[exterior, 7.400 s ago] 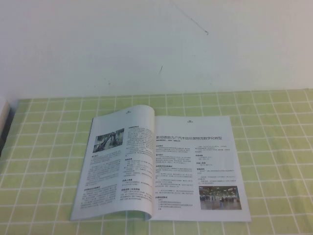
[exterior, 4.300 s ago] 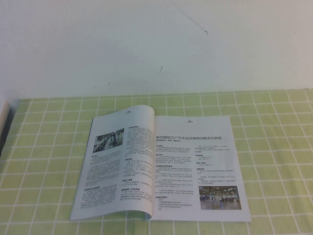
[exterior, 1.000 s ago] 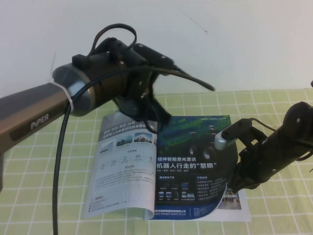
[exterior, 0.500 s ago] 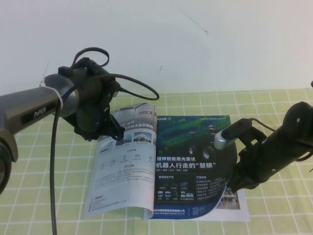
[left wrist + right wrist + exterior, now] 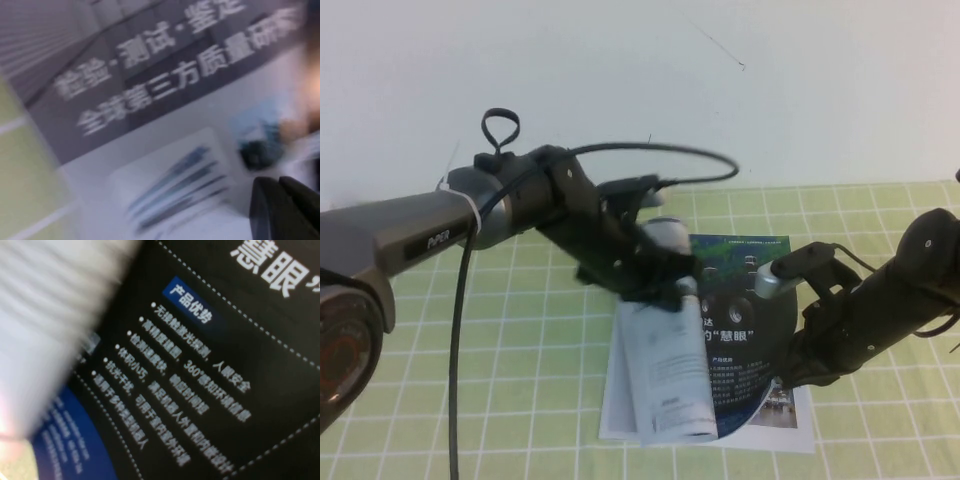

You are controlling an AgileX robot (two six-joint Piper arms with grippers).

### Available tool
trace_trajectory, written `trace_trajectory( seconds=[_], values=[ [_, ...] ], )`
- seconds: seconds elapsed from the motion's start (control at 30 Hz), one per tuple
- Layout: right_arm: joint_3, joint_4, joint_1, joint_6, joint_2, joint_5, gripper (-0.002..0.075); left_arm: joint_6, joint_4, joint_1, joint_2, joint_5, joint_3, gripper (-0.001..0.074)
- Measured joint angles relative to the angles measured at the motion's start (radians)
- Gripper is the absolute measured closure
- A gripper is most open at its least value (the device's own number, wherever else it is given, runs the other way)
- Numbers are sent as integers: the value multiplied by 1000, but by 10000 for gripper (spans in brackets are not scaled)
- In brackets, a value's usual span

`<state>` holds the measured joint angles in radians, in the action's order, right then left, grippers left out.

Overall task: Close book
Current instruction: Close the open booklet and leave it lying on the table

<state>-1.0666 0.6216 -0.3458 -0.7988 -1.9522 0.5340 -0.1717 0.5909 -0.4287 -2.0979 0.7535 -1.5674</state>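
Green checked tablecloth [image 5: 400, 350] carries the book [image 5: 745, 300] at centre, half open. We find the left gripper [image 5: 665, 275] above the spine with a curled leaf [image 5: 665, 375] arching rightward beneath it, evidently to fold over. The right gripper [image 5: 795, 365] sits at the right page, likely steadying it. Whether either grips, we cannot tell.

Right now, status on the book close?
Left pincer over the spine, against the lifted pages. Right pincer low at the right page's outer edge. Book half closed, pages upright and curled. Right pincer sits where they would land.
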Motion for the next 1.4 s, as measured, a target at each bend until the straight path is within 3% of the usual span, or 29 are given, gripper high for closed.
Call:
trace_trajectory(
  seconds=[0.1, 0.23, 0.37, 0.47, 0.6, 0.77, 0.93, 1.07, 1.2, 1.4],
  values=[
    [0, 16, 0, -13, -1, 2, 729, -267, 288, -1, 7, 29, -39, 738],
    [0, 22, 0, -22, -1, 4, 729, -532, 536, -1, 46, 101, -76, 738],
    [0, 14, 0, -26, -1, 4, 729, -708, 677, -1, 106, 186, -94, 738],
    [-1, -20, 0, -26, 4, 10, 729, -738, 680, -1, 164, 194, -97, 738],
    [-1, -150, 0, 13, 72, 31, 729, -641, 529, -1, 261, 132, -97, 738],
    [-1, -418, 0, 166, 255, 42, 729, -341, 116, -1, 384, 99, -97, 738],
    [-1, -706, 0, 398, 434, 116, 729, 11, -384, -1, 518, 206, -97, 738],
    [32, -784, 0, 545, 572, 165, 729, 204, -697, -1, 623, 316, -84, 738],
    [125, -744, 0, 584, 726, 162, 729, 288, -805, -1, 767, 302, 23, 738],
    [329, -687, 0, 590, 984, 100, 729, 343, -784, -1, 1080, 89, 363, 738]
  ],
)
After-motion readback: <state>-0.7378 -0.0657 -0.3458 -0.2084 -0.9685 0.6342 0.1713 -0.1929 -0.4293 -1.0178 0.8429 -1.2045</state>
